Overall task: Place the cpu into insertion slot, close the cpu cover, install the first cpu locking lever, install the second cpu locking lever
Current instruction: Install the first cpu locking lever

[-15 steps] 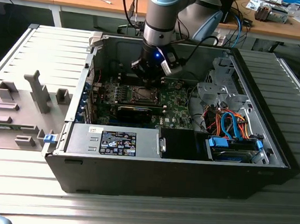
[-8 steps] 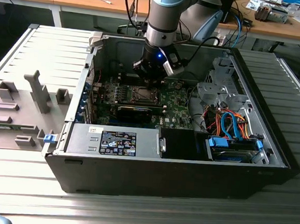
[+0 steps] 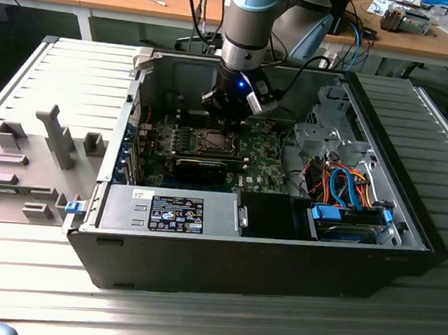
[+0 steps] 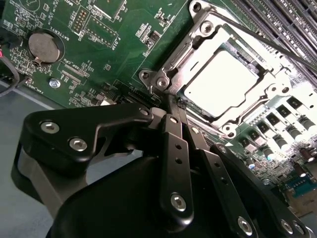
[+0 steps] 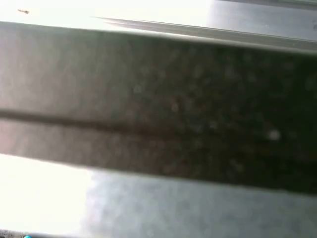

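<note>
Ribbed grey desk [image 3: 37,277] carries one open computer case [image 3: 279,257]. One arm reaches down inside, its gripper [image 4: 181,106] with jaws pressed together and empty at the far right corner of the insertion slot [image 4: 198,74], likely to work a lever. One cpu [image 4: 218,84] sits seated under the closed cpu cover [image 4: 247,52].

Open black computer case [image 3: 256,255] lying on ribbed grey tabletop [image 3: 196,320]. Green motherboard [image 4: 124,54] inside case, silvery square cpu [image 4: 220,84] seated in insertion slot [image 4: 195,106], thin silvery cpu cover [image 4: 181,57] around it. Black end effector [image 4: 173,111] just beside slot corner.
</note>
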`<state>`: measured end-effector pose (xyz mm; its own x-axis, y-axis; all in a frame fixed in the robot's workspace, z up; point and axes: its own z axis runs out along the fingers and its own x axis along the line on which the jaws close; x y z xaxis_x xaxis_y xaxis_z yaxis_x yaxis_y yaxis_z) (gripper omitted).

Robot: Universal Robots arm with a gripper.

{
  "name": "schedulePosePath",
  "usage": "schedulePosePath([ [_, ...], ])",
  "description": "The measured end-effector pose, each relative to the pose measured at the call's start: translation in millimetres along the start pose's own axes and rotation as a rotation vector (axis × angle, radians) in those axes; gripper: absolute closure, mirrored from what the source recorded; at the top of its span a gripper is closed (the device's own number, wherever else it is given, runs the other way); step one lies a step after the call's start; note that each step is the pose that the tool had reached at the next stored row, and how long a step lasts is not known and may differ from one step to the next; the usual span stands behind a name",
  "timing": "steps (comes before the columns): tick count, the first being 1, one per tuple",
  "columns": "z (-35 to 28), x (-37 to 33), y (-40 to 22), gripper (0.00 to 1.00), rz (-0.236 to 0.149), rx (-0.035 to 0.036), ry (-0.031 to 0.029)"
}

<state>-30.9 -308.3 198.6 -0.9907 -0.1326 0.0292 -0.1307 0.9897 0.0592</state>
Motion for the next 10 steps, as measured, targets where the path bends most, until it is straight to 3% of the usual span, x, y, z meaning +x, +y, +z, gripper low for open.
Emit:
schedulePosePath([
  [5, -6.0, -0.1, 0.7, 0.89, 0.000, -0.0068, -0.0021],
  [10, -18.5, 0.5, 0.9, 0.89, 0.000, -0.0053, -0.0008],
])
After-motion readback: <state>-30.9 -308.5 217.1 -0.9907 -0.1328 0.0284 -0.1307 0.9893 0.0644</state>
